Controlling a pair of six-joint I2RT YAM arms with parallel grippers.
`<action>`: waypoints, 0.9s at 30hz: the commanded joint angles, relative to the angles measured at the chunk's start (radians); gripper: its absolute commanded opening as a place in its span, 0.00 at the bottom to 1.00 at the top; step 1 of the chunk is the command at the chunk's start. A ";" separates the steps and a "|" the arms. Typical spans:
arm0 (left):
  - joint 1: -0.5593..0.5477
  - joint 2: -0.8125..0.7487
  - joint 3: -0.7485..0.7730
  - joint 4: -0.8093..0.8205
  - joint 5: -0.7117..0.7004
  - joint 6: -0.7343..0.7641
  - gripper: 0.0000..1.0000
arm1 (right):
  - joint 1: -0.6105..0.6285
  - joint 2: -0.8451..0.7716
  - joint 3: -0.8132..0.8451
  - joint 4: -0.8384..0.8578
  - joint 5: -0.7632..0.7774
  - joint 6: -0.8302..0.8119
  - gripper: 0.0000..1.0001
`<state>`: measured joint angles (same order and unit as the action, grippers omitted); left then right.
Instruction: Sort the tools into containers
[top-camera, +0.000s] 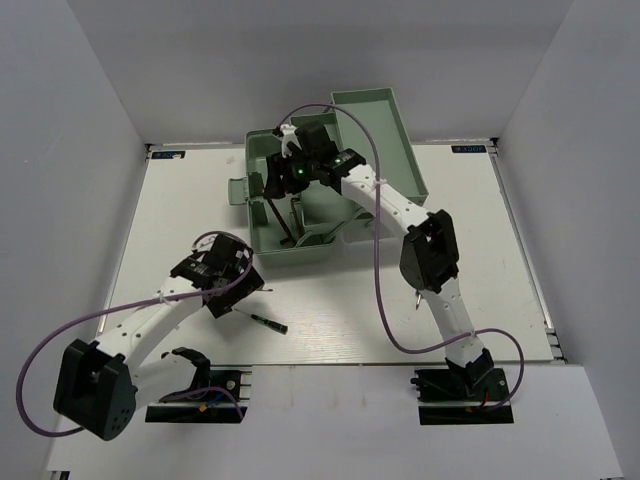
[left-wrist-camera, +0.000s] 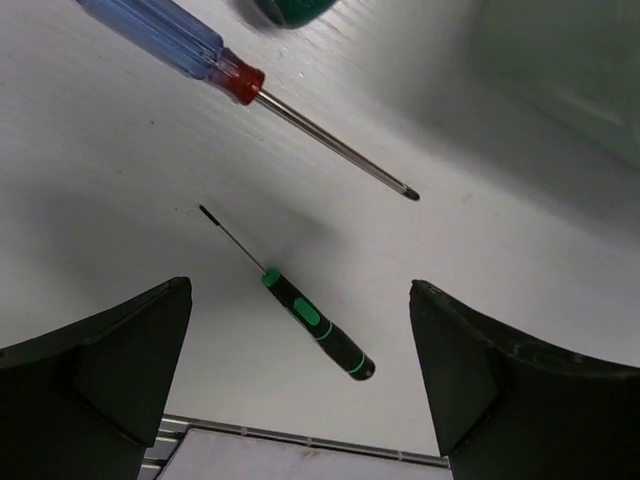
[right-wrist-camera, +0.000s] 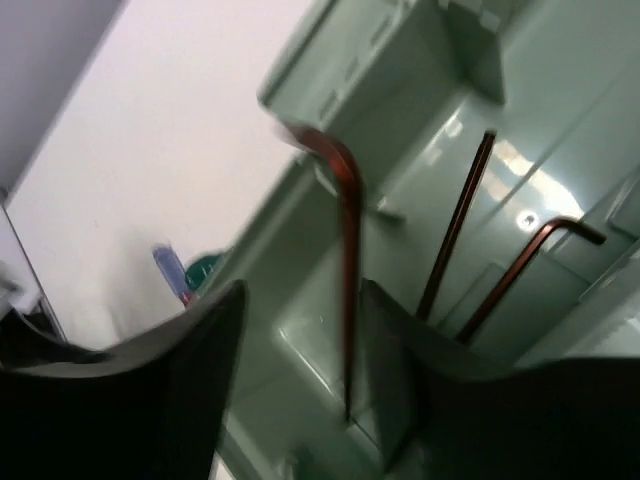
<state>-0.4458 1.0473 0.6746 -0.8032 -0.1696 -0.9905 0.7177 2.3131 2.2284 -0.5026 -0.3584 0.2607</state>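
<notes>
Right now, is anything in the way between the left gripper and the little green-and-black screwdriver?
Nothing visible is. The little screwdriver lies on the bare table, in line with the gap between the fingers of the open left gripper. The blue-handled screwdriver lies farther off, not in between.
</notes>
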 joint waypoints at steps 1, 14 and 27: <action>0.018 0.031 0.051 0.033 -0.054 -0.071 1.00 | -0.011 -0.089 0.027 0.062 -0.017 -0.049 0.63; 0.211 0.014 0.046 0.028 -0.094 -0.128 0.78 | -0.129 -0.484 -0.358 0.121 -0.205 -0.028 0.63; 0.349 0.192 0.031 0.118 -0.027 -0.059 0.71 | -0.317 -0.710 -0.615 0.145 -0.254 0.011 0.60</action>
<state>-0.1211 1.2118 0.7006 -0.7166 -0.2169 -1.0702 0.4225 1.6485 1.6379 -0.3904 -0.5766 0.2451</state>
